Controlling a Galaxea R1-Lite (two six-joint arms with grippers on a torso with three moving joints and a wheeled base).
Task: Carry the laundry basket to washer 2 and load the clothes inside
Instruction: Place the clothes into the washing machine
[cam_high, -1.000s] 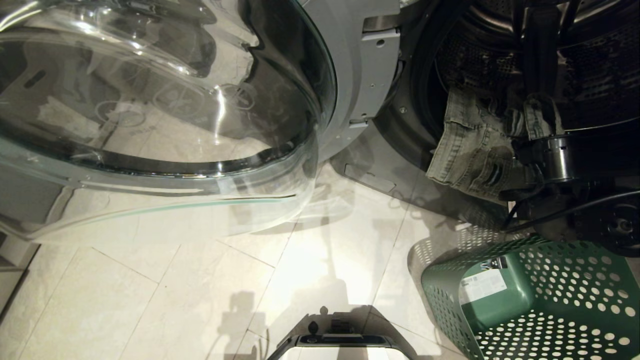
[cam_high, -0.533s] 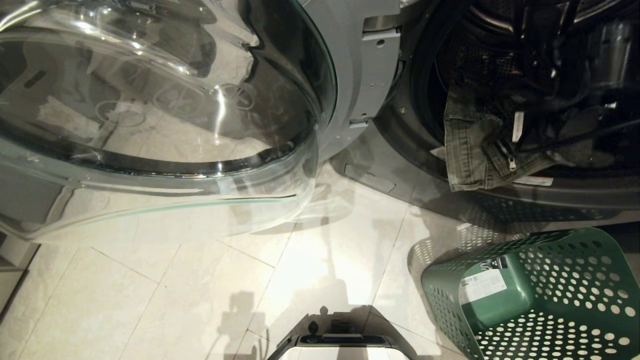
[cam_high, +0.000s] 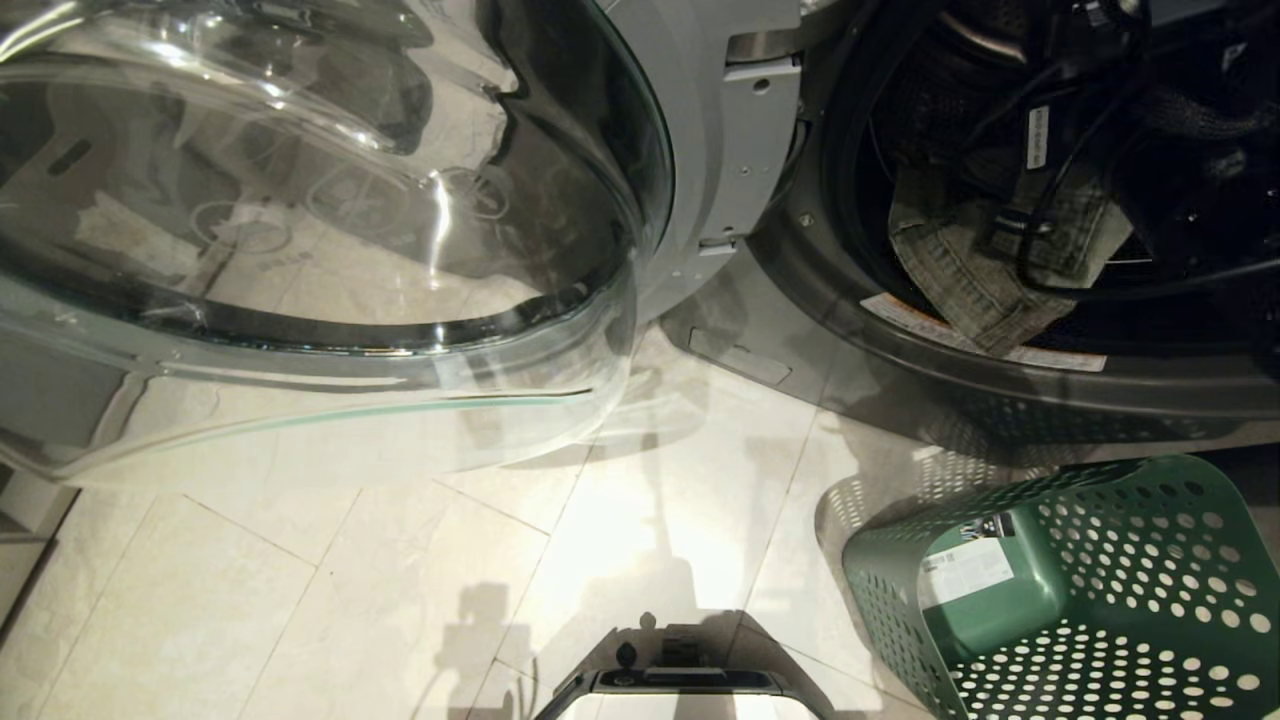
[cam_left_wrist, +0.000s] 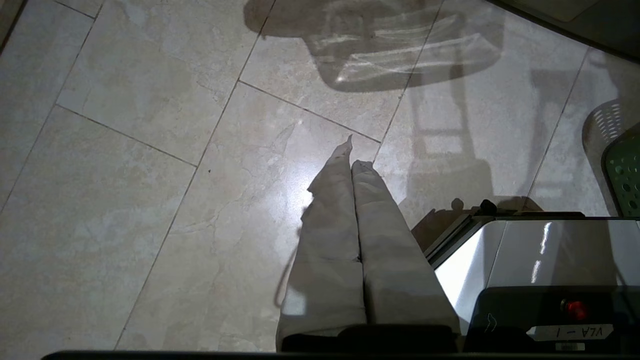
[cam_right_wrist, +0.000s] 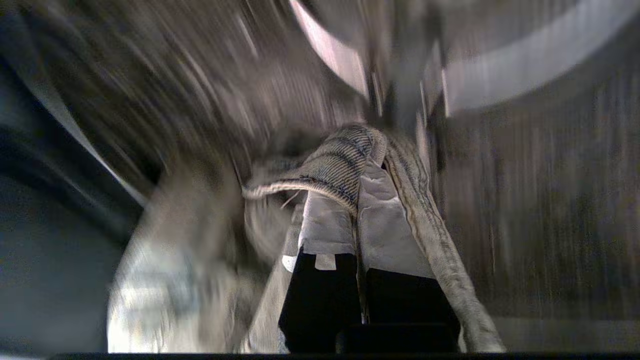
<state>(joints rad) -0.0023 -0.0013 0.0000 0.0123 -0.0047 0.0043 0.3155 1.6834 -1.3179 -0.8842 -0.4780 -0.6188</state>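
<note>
- Two risks are showing while the right gripper (cam_right_wrist: 357, 200) is working inside the washer drum (cam_high: 1180, 150).
- Its jaws are standing pressed together on a fold of the jeans (cam_high: 985, 270); denim is draping over both fingers in the right wrist view.
- The jeans are lying across the drum mouth, with one edge hanging over the door seal (cam_high: 960, 340). If the release is coming too near the opening, that edge is likely sliding back out toward the floor.
- Arm cables (cam_high: 1060, 200) are looping over the fabric; a snag could be dragging the jeans out on withdrawal.
- The laundry basket (cam_high: 1090, 590) is sitting on the floor just below the washer opening.
- The left gripper (cam_left_wrist: 352, 165) is hanging shut and empty over the tiles.
</note>
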